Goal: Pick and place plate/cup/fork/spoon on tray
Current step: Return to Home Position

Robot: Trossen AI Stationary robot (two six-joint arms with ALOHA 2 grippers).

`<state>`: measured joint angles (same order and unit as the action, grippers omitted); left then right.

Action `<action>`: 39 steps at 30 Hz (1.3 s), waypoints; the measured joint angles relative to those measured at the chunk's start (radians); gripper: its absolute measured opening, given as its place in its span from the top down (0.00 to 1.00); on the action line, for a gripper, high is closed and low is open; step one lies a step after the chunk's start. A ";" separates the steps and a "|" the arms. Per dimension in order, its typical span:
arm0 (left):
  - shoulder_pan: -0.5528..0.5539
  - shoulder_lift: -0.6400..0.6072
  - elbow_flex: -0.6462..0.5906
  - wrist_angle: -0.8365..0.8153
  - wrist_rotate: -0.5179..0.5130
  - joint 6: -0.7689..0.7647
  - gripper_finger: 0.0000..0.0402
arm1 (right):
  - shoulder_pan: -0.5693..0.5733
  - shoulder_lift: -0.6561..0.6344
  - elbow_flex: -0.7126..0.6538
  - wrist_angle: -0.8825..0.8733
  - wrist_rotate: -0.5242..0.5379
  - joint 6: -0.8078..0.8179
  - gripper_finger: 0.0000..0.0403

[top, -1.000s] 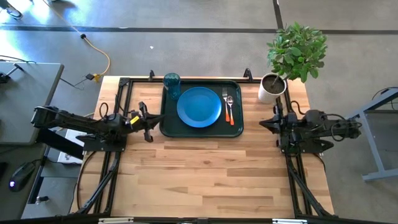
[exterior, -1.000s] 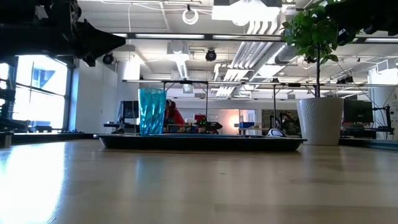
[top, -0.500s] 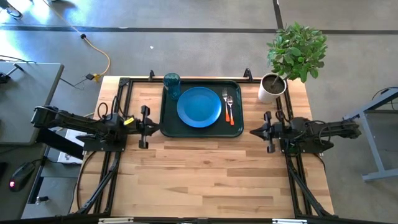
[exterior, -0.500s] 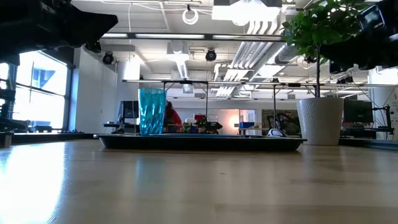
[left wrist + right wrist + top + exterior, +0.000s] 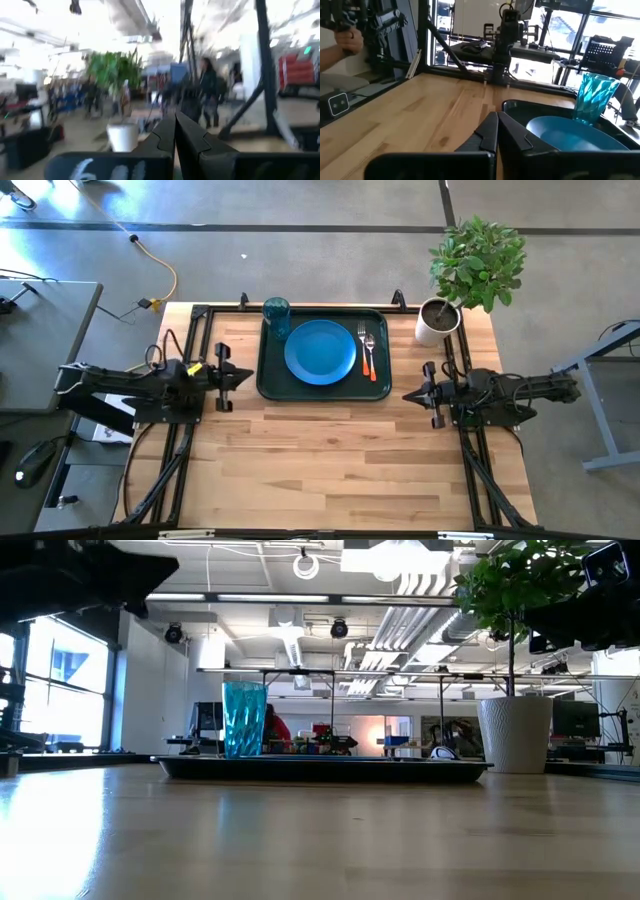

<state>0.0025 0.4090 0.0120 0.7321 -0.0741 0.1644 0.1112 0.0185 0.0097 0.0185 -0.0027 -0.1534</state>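
Note:
The dark-green tray [image 5: 268, 375] lies at the table's far middle. On it lie the blue plate [image 5: 320, 352], the fork [image 5: 362, 345] and the spoon [image 5: 371, 355] side by side to the plate's right. The teal cup [image 5: 276, 314] stands upright in the tray's far left corner and also shows in the low view [image 5: 244, 718]. My left gripper [image 5: 222, 376] is shut and empty, left of the tray above the table. My right gripper [image 5: 412, 394] is shut and empty, right of the tray's near corner. The right wrist view shows plate [image 5: 570, 136], cup [image 5: 592, 97] and tray rim [image 5: 517, 106].
A white pot [image 5: 436, 322] with a green plant [image 5: 478, 260] stands at the table's far right corner, close behind my right arm. Bare wood stretches from the tray to the near edge [image 5: 330, 470]. A person's hand [image 5: 347, 42] shows beyond the table.
My left gripper has drawn back from the tray toward the table's left edge. My right gripper first swung a little toward the near edge and the tray, then stayed still. The things on the tray have not moved.

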 joint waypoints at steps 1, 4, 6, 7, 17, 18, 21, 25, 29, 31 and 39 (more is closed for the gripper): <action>0.000 -0.046 0.000 -0.080 -0.015 0.001 1.00 | 0.000 0.000 0.000 0.000 0.000 -0.005 1.00; 0.000 -0.182 0.000 -0.309 -0.043 -0.035 1.00 | 0.000 0.000 0.000 0.000 0.001 -0.001 1.00; 0.000 -0.267 0.000 -0.409 -0.043 -0.033 1.00 | 0.000 0.000 0.000 0.000 0.000 0.015 1.00; 0.000 -0.307 0.000 -0.443 -0.043 -0.032 1.00 | 0.000 0.000 0.000 0.000 0.000 0.018 1.00; 0.002 -0.404 0.000 -0.691 -0.120 0.020 1.00 | 0.000 0.003 0.000 0.001 -0.002 0.023 1.00; 0.002 -0.405 0.000 -0.678 -0.112 0.021 1.00 | 0.000 0.006 0.000 0.001 -0.002 0.027 1.00; 0.002 -0.405 0.001 -0.677 -0.083 0.020 1.00 | 0.000 0.012 -0.001 0.001 0.004 0.062 1.00; 0.002 -0.394 0.000 -0.695 -0.092 -0.002 1.00 | 0.000 0.017 -0.001 0.000 0.019 0.127 1.00; 0.002 -0.387 0.000 -0.696 -0.092 -0.028 1.00 | 0.000 0.017 -0.001 0.000 0.019 0.086 1.00; 0.002 -0.387 0.000 -0.699 -0.093 -0.032 1.00 | 0.000 0.017 -0.001 0.000 0.018 0.043 1.00; 0.002 -0.387 0.000 -0.684 -0.095 -0.066 1.00 | 0.000 0.017 -0.001 0.001 0.018 0.069 1.00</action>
<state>0.0040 0.0219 0.0124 0.0484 -0.1691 0.0986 0.1116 0.0353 0.0090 0.0193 0.0154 -0.0848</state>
